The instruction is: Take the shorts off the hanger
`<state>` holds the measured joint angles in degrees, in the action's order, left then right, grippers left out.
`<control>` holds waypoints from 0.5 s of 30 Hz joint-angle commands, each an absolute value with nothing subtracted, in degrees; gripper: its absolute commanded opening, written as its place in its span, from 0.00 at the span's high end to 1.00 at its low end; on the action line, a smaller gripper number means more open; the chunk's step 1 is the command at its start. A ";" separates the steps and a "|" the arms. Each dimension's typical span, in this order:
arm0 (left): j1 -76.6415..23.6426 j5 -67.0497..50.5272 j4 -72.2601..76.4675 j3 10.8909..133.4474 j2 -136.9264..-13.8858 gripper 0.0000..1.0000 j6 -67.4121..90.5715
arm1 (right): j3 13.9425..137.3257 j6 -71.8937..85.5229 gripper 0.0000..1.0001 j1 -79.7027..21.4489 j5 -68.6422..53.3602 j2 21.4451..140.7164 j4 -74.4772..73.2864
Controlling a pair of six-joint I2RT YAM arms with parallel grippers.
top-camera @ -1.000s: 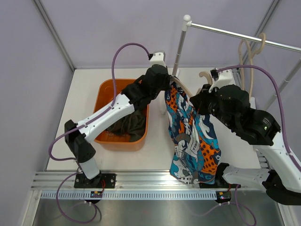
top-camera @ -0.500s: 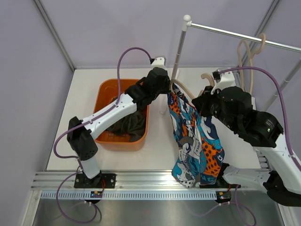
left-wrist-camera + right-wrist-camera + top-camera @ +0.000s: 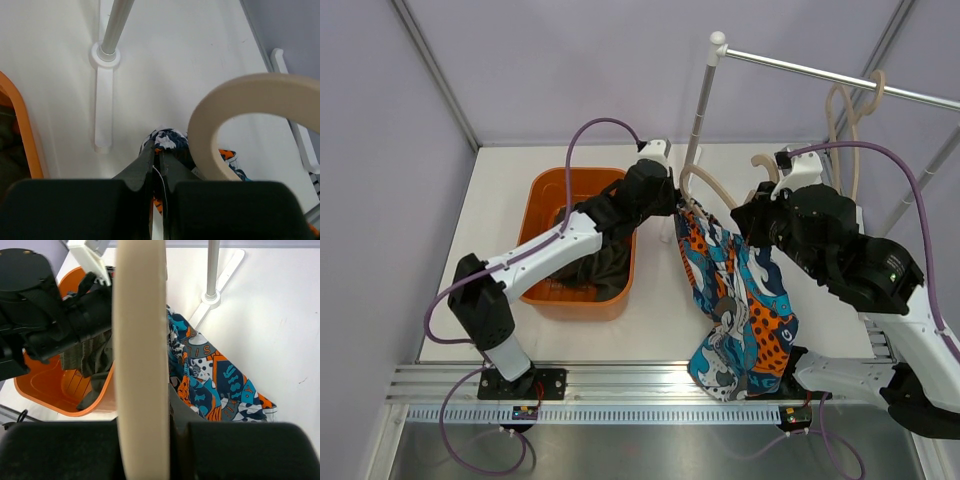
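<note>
The printed shorts [image 3: 740, 300], blue, orange and white, hang in the air from their top edge. My left gripper [image 3: 677, 207] is shut on that edge; in the left wrist view its jaws [image 3: 159, 150] pinch the bunched fabric [image 3: 167, 140]. The cream hanger [image 3: 705, 183] curves bare beside that grip [image 3: 240, 97]. My right gripper [image 3: 145, 410] is shut on the hanger's bar [image 3: 140, 340], and the printed shorts [image 3: 215, 375] drape just below it. Dark olive shorts [image 3: 592, 262] lie in the orange bin [image 3: 542, 190].
The clothes rack's upright pole [image 3: 703, 100] and its foot [image 3: 105, 54] stand just behind both grippers. Its rail [image 3: 820, 72] runs to the right with more cream hangers [image 3: 850, 110] on it. The bin [image 3: 47, 387] sits left of the shorts.
My left gripper has drawn the shorts' top edge down. More of the hanger's curve shows bare. The hanging fabric has swung slightly right.
</note>
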<state>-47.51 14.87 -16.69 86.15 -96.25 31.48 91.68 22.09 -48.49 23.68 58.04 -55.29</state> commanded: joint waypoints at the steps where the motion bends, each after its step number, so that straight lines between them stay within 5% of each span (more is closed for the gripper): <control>1: -48.68 14.07 -12.66 85.87 -92.73 1.00 28.31 | 93.96 20.83 1.00 -49.57 27.15 55.98 -52.39; 15: -69.58 -3.95 -16.35 85.70 -81.93 1.00 12.75 | 97.11 15.30 1.00 -49.48 36.20 65.38 -43.51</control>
